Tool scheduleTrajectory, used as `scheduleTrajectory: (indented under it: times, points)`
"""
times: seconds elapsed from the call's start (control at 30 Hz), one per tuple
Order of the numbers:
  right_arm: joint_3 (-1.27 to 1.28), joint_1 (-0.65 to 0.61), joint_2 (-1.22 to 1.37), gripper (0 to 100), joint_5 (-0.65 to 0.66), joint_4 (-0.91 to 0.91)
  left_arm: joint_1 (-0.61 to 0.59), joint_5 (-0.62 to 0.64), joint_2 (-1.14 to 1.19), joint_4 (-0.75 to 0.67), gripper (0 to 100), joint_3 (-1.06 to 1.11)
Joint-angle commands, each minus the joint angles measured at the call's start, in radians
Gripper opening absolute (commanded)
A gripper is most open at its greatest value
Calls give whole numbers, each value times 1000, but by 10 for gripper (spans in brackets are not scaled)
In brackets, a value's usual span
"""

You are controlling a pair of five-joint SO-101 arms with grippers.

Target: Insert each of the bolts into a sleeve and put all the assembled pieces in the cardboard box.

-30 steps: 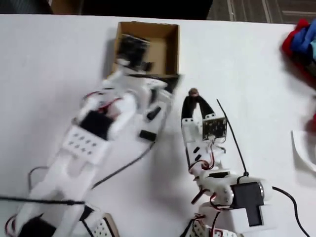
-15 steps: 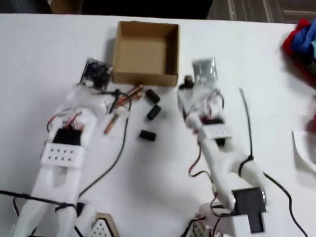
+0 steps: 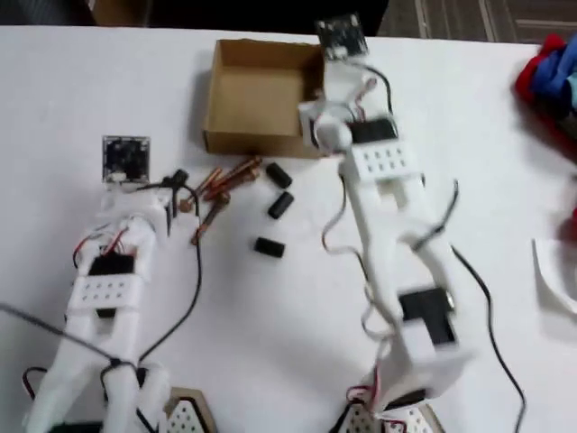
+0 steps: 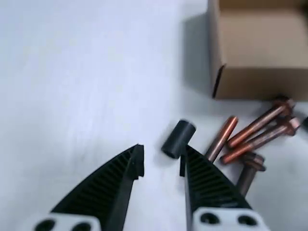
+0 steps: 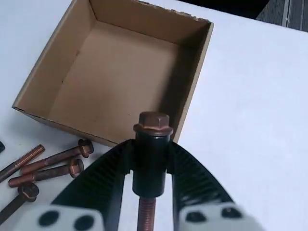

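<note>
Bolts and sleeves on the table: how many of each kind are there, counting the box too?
Loose bolts: 4
Loose sleeves: 4
Bolt in a sleeve, held by the right gripper: 1
Cardboard box: 1
Total: 10

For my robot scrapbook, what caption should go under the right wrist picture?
Right end effector grips a black sleeve with a copper bolt through it, close to the cardboard box.

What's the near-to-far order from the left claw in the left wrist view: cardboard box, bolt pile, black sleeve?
1. black sleeve, just off the left claw tips.
2. bolt pile, beyond the sleeve.
3. cardboard box, behind the bolts.
</note>
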Motion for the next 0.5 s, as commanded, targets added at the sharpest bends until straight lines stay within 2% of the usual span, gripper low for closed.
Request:
scheduleTrajectory:
  times: [0.0, 0.13, 0.2, 0.3, 0.47]
  points:
    - [-572, -15, 242, 19, 11, 183, -25, 6, 196, 61, 143, -180]
    - [-1030, -22, 506, 19, 34, 334, -26, 11, 440, 292, 143, -441]
    - [-1186, -22, 616, 19, 44, 349, -26, 12, 523, 353, 143, -530]
    - [-1297, -24, 731, 19, 44, 314, -26, 14, 589, 371, 143, -584]
    - [-1298, -38, 839, 19, 44, 162, -23, 14, 603, 368, 143, -588]
